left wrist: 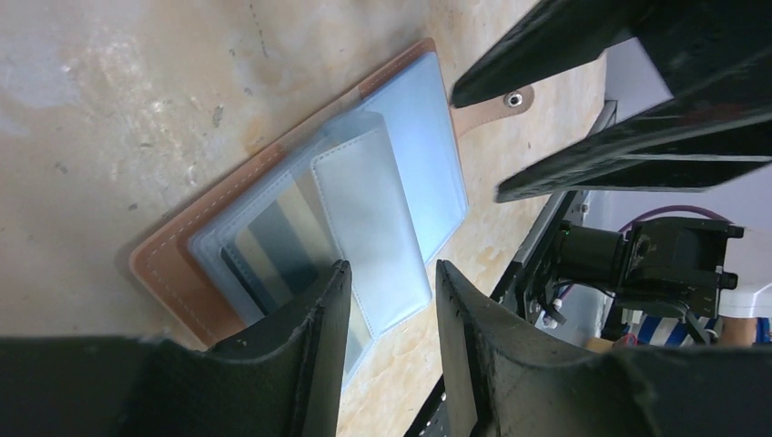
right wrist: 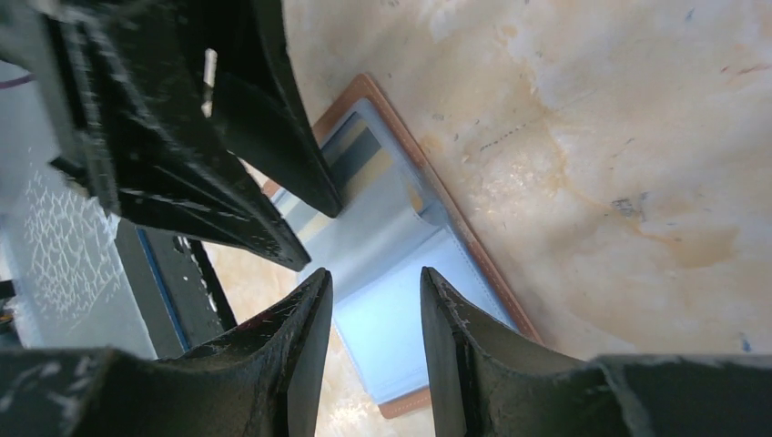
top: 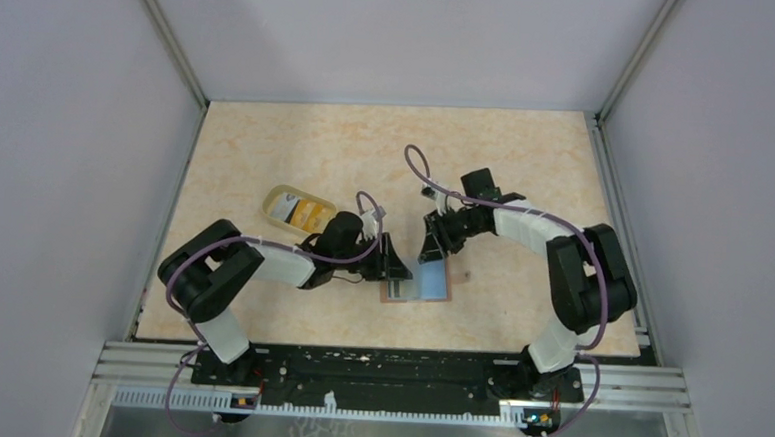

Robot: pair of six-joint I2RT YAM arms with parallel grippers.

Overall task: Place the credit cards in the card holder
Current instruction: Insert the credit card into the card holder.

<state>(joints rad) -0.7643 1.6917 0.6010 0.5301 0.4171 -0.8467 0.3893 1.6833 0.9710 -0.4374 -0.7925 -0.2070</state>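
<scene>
The small reddish-brown leather-like folding card holder (top: pixel 422 282) lies open, flat on the beige marbled worktop (top: pixel 526 166), between the two arms. Its light blue lining faces up and its clear plastic sleeves (left wrist: pixel 369 218) are fanned, one of them lifted off the stack. A striped card (left wrist: pixel 273 246) appears to sit under a lower sleeve. The remaining thin white and orange-yellow credit cards (top: pixel 309 214) are inside a translucent yellowish plastic tub standing upright, well apart to the left and further back.

The left gripper (left wrist: pixel 391 269) hangs just over the near edge of the sleeves with its jaws parted and nothing clamped between them. The right gripper (right wrist: pixel 375 273) hovers over the opposite half, equally released and empty.

The step in hand looks like readying a sleeve to take a card. To do it well, one gripper should probably pin the leather cover so the holder cannot slide. The other should pinch only the single raised sleeve near its free edge, not the whole stack. The sleeve's mouth needs to stay turned towards the tub's side. The thin film will likely buckle if squeezed hard or pushed sideways.
</scene>
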